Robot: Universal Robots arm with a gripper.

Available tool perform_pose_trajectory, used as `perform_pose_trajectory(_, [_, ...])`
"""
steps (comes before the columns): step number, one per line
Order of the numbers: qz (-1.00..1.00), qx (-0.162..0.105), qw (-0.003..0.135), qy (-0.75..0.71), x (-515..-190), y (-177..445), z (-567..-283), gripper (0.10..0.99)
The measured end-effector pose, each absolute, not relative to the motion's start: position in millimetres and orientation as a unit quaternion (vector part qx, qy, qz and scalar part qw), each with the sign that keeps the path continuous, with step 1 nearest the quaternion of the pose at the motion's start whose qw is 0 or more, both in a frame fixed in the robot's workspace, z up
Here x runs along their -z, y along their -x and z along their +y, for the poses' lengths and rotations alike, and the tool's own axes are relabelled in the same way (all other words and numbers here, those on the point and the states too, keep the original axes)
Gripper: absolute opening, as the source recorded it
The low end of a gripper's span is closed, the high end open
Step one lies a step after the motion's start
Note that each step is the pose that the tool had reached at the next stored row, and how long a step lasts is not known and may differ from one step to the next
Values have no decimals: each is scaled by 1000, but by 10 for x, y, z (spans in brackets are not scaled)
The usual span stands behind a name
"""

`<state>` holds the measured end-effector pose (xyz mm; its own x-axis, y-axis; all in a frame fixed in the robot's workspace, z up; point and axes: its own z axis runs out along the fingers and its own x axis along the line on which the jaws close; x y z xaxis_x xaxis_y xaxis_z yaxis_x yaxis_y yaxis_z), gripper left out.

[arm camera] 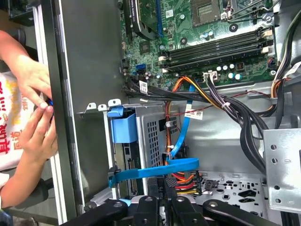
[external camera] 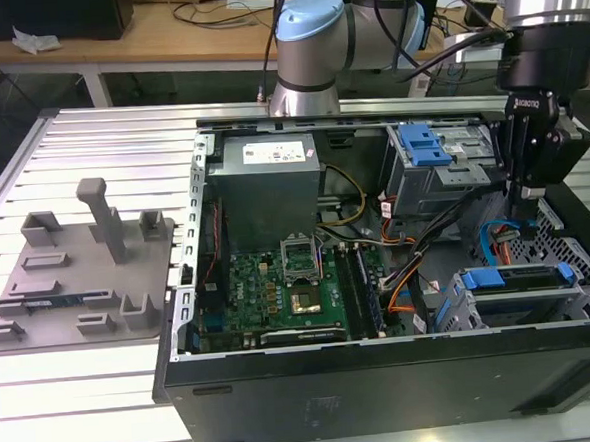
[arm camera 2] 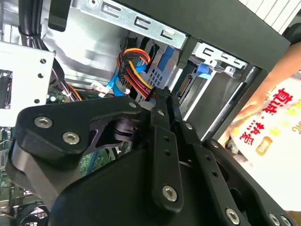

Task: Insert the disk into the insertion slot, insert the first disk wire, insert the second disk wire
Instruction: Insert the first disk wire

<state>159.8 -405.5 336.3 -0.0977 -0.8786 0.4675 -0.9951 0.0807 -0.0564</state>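
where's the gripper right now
At the exterior view's right, the gripper reaches down inside the computer case, between the blue-latched drive cage and the blue-framed disk.

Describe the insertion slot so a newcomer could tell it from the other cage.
Start at the open black computer case on the slatted table. In its near corner at the exterior view's right sits the insertion slot, a low, wide grey perforated bay holding the blue-framed disk. The taller cage behind it carries a blue latch instead.
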Motion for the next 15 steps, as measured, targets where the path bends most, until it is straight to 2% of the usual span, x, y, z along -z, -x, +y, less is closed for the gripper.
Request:
perform_pose_trajectory(4, [-720, -169, 152, -656, -3384, -1635, -4104, 165])
perform_pose_trajectory(9, [-727, -134, 122, -663, -3403, -1641, -4203, 165])
perform_pose_trajectory(15, [-730, -114, 106, -666, -3491, -1646, -4378, 165])
